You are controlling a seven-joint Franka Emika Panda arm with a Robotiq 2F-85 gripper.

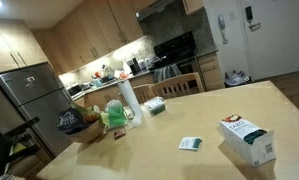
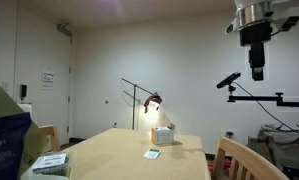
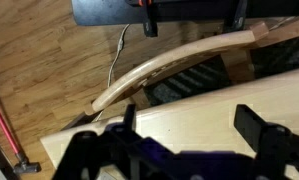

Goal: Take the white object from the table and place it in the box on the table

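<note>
Gripper (image 2: pixel 257 70) spread wide, holding nothing, hanging high above the edge of the table (image 1: pixel 214 105)
Nearest in an exterior view, the box (image 1: pixel 247 139) lies on its long side by the table's near edge, with the white packet (image 1: pixel 191 144) flat on the wood just beside it, not touching. Farther along stand a paper roll (image 1: pixel 129 98), a green bag (image 1: pixel 116 115) and a tan basket (image 1: pixel 74 122), with kitchen counters beyond
</note>
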